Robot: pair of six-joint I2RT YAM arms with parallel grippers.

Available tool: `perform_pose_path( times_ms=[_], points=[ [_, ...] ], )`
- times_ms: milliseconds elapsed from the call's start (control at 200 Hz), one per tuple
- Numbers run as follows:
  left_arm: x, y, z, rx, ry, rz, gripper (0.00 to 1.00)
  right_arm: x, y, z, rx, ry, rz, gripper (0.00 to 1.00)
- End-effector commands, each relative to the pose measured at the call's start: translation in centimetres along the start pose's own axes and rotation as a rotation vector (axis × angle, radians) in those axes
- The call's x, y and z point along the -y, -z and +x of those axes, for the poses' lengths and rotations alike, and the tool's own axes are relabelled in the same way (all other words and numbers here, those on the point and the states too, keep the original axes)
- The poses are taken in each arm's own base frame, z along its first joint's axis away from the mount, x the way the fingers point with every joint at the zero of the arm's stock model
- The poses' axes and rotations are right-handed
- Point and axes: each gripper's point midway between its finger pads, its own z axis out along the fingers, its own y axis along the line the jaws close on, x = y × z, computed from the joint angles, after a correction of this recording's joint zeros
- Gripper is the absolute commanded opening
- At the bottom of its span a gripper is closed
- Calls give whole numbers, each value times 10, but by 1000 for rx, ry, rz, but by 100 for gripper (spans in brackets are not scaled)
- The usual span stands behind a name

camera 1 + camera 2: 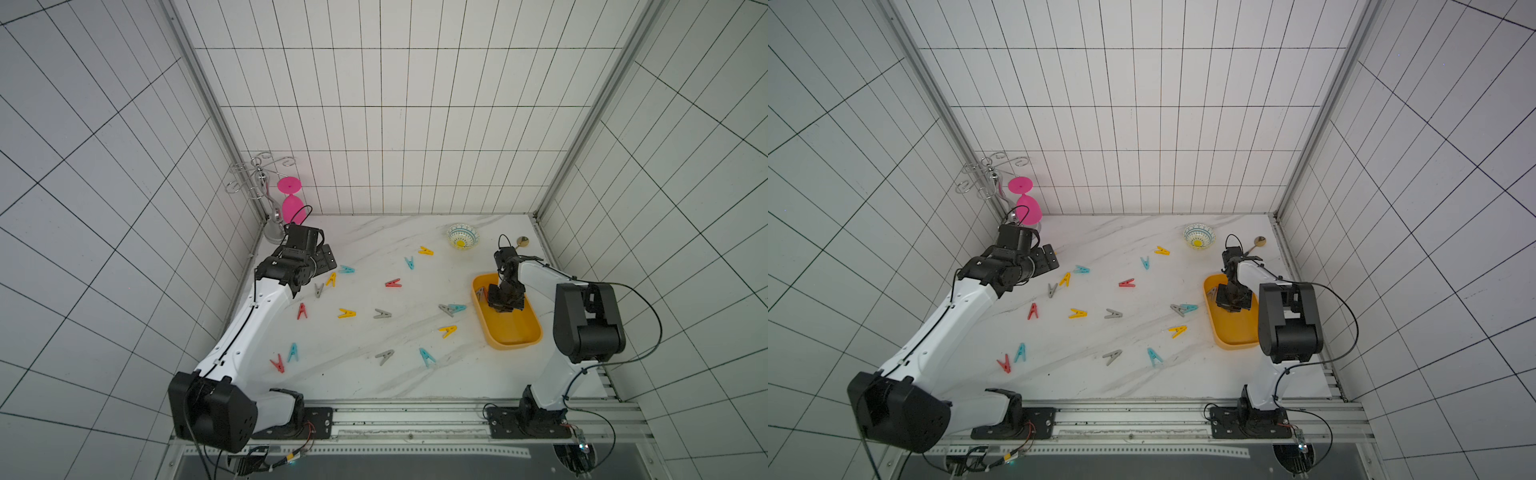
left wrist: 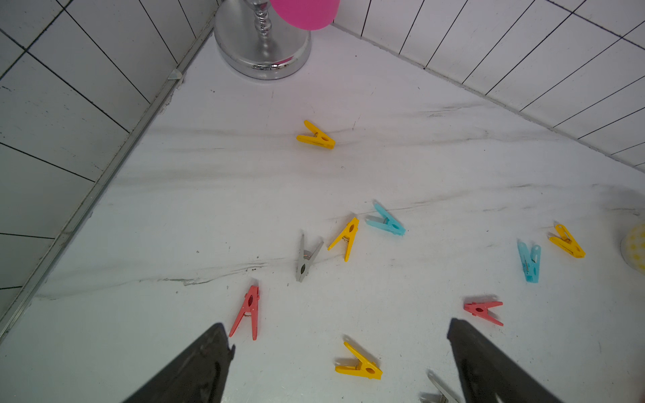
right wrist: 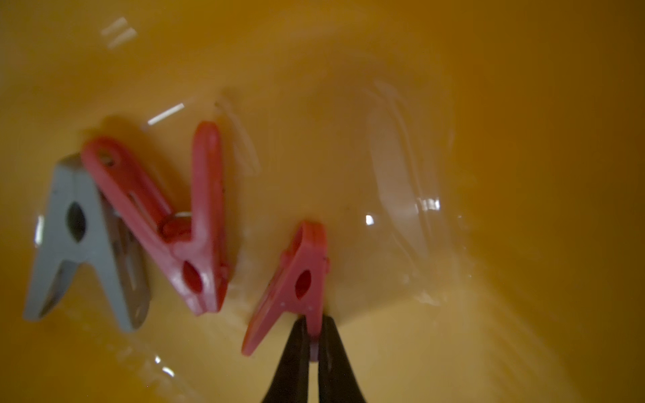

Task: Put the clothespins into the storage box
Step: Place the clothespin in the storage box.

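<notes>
Right claw down inside storage box at right of worktop, pinching one leg of red clothespin. Beside it in box: second red clothespin overlapping grey clothespin. Left claw spread wide, holding nothing, hovering above far-left worktop. Loose clothespins scattered across worktop in yellow, red, teal, grey; grey pin and teal pin together, just beside box's left wall.

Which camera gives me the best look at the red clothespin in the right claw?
The right wrist view: it shows the red clothespin close up, one leg pinched in the right claw, low inside the storage box. In both top views the claw's body hides it. The left wrist view faces other clothespins on the table.
</notes>
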Motion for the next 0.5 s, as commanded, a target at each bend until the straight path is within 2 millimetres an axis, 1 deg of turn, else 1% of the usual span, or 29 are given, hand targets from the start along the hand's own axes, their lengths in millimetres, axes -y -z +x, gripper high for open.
perform_pose_path(
  times_ms=[0,160,345,495],
  points=[
    [6,5,-14,32,-4,17,99,0,-9,-20,30,-14,7,13],
    [8,5,-17,35,0,15,99,-3,-10,-34,46,-8,6,15],
    [5,3,-14,29,2,5,99,-7,-6,-52,87,-7,-2,20],
    [3,6,-14,35,3,3,99,-13,-1,-64,126,-11,-24,23]
  ],
)
